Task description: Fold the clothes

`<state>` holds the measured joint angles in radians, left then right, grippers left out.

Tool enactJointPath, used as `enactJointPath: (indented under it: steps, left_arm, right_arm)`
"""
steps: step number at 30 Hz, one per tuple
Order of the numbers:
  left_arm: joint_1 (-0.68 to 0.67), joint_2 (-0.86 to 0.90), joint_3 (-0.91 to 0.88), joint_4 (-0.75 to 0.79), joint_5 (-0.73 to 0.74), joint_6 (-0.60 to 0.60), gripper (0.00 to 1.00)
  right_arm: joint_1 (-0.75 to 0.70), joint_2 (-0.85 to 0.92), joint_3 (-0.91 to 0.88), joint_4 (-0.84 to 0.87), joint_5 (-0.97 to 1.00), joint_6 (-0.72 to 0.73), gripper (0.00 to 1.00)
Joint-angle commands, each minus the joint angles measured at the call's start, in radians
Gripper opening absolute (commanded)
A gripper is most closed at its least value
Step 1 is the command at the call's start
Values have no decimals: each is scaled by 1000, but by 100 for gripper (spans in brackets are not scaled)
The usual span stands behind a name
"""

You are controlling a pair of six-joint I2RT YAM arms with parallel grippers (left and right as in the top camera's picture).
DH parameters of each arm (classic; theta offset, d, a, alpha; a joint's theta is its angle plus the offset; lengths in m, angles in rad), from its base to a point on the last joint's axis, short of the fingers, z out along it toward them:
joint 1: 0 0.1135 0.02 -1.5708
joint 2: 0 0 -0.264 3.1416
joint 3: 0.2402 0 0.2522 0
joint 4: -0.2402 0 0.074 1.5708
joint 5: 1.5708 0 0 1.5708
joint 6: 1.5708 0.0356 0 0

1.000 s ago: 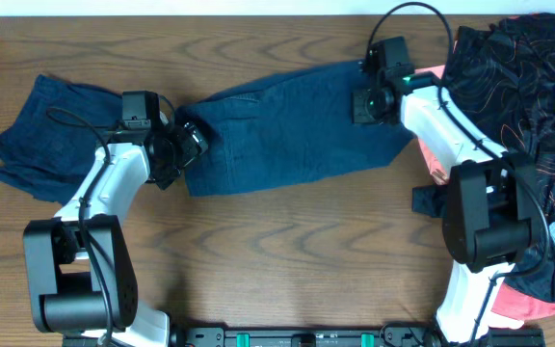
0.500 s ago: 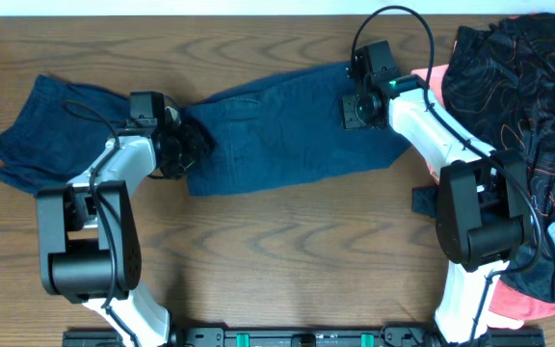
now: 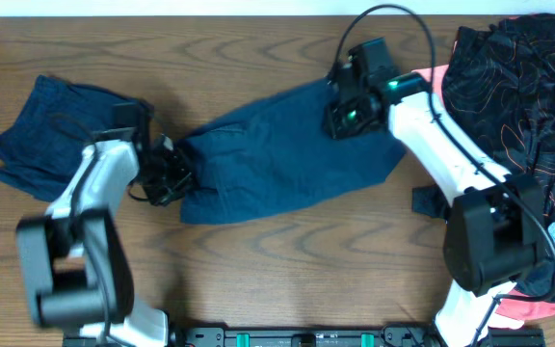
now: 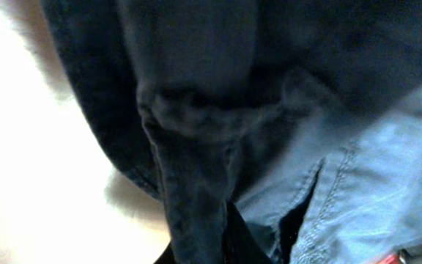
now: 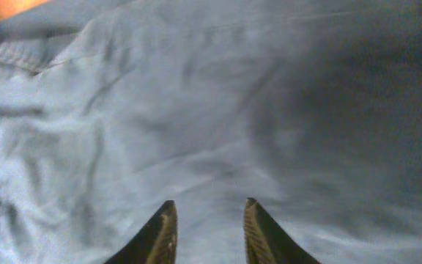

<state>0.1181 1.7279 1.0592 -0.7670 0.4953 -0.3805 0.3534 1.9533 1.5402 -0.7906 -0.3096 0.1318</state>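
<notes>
A navy-blue pair of shorts (image 3: 277, 154) lies spread slantwise across the table's middle. My left gripper (image 3: 170, 175) is shut on its left end, and in the left wrist view a bunched fold of the dark cloth (image 4: 196, 147) is pinched and covers the jaws. My right gripper (image 3: 341, 112) is above the shorts' upper right part. Its two fingertips (image 5: 168, 213) stand a narrow gap apart above flat blue cloth (image 5: 196, 110), with no fold between them. A second navy garment (image 3: 46, 135) lies crumpled at the far left.
A heap of black orange-swirl clothes (image 3: 523, 87) fills the right side, with salmon-pink pieces (image 3: 432, 77) under it and another (image 3: 518, 306) at the lower right. A small dark scrap (image 3: 424, 200) lies beside the right arm's base. Bare wooden table (image 3: 287, 260) shows in front.
My left gripper has closed on the shorts' left end and pulled it down-left. My right gripper has moved left over the cloth and its jaws have narrowed; the shorts shifted.
</notes>
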Motion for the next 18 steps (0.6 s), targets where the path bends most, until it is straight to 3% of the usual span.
enactJointPath:
  steps: [1,8,18]
  left_arm:
    - [5,-155,21,-56,2,26,6]
    - [5,-395,21,-146,13,13,6]
    - [5,-639,30,-100,28,9,6]
  right_arm:
    - [80,47,1,-43,-126,-18,25]
    - [277,119,1,-39,-160,-17,24]
    - [485,229,1,202,-188,32,23]
